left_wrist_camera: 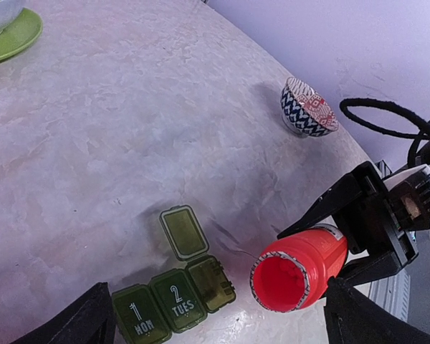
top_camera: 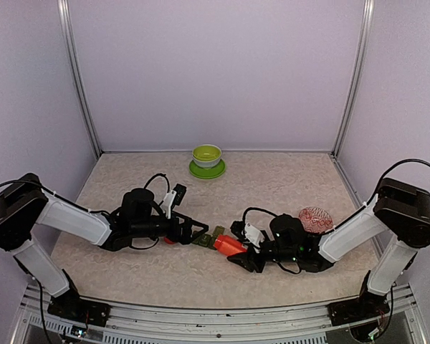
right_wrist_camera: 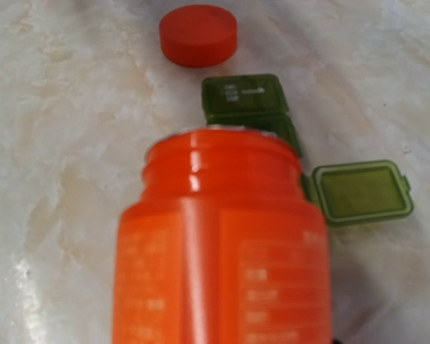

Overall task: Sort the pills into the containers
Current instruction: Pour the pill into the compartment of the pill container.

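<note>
- Nearest the arm bases, the right gripper [top_camera: 245,254] was clamped on the body of the red bottle [top_camera: 228,245]. The bottle lay tilted, almost on its side, above the table [top_camera: 287,179].
- The bottle was uncapped, and its open mouth [left_wrist_camera: 281,279] pointed toward the left arm. We could not tell whether anything lay inside it.
- Just beyond the mouth sat the containers [left_wrist_camera: 173,302], a dark green strip of three joined compartments flat on the table between the two grippers. We could not tell whether the bottle touched the strip.
- Two compartments were shut, marked "1 MON" and "2 TUES". The third, at the end nearest the bottle, had its lid [left_wrist_camera: 184,231] flipped back.
- The left gripper [top_camera: 199,232] stood with its jaws spread wide and held nothing. In its wrist view the fingertips [left_wrist_camera: 86,319] showed on either side of the strip.
- The red cap [right_wrist_camera: 198,34] lay flat on the table just past the strip, below the left gripper.
- Farther right, the red-and-white patterned bowl [left_wrist_camera: 308,107] stood upright, apart from the bottle.
- Farthest back, the lime-green bowl [top_camera: 206,154] sat on its saucer [top_camera: 206,170] near the rear wall.
</note>
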Tool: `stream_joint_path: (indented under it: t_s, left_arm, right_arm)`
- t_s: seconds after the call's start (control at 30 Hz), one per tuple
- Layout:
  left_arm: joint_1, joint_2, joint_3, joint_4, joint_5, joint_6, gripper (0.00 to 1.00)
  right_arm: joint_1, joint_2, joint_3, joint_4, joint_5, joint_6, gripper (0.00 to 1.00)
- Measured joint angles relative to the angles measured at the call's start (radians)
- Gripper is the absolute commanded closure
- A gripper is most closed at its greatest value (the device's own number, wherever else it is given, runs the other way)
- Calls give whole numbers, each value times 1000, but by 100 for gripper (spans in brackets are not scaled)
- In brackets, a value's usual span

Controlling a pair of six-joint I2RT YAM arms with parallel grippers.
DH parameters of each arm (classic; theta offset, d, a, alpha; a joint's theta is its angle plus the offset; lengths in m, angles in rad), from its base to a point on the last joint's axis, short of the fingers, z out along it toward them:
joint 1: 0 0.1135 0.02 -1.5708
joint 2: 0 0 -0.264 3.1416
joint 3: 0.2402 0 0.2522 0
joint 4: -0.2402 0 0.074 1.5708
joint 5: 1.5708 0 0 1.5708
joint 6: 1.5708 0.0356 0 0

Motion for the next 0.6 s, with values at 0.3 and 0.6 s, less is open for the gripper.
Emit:
stream_joint_path:
  t_s: [0.3,0.6]
  left_arm:
    - [-11,0,0,0,10,24,1]
    - [-18,-10,0,0,18,55,2]
  right_arm:
    - [0,2,24,-42,0,0,94]
    - [0,2,61,-111,0,0,94]
